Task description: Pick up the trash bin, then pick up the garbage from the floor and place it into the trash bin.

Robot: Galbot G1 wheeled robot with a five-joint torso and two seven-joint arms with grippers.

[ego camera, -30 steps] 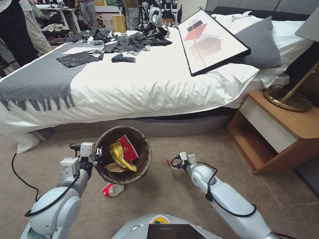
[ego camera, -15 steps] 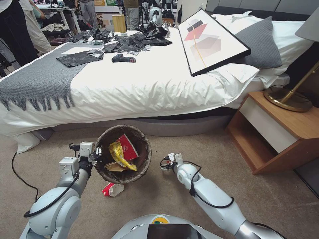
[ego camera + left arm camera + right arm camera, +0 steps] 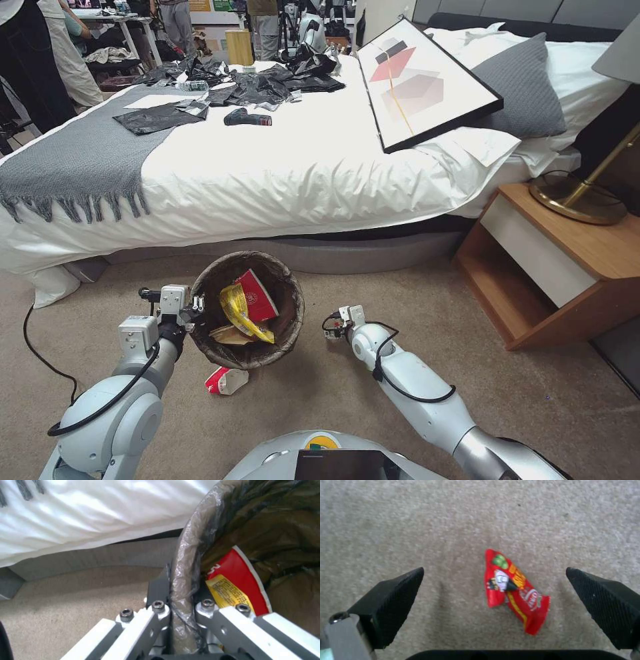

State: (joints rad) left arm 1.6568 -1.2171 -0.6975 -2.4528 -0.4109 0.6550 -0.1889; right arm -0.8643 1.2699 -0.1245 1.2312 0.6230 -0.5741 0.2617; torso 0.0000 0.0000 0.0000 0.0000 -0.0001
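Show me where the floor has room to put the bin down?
Bare carpet lies between the trash bin and the nightstand. On the floor are the red wrapper under the open right gripper and the carton by the bin.

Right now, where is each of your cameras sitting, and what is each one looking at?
Head view: up on my head, looking down at the carpet and bed; both arms show, the left tool holding the trash bin, the right tool low over the floor.
Left wrist view: on my left wrist, looking along the left tool, shut on the bin's bag-covered rim.
Right wrist view: on my right wrist, looking straight down at the carpet; the open right tool straddles a red wrapper.
Shared: head and left wrist views both show the bin and the red carton inside.
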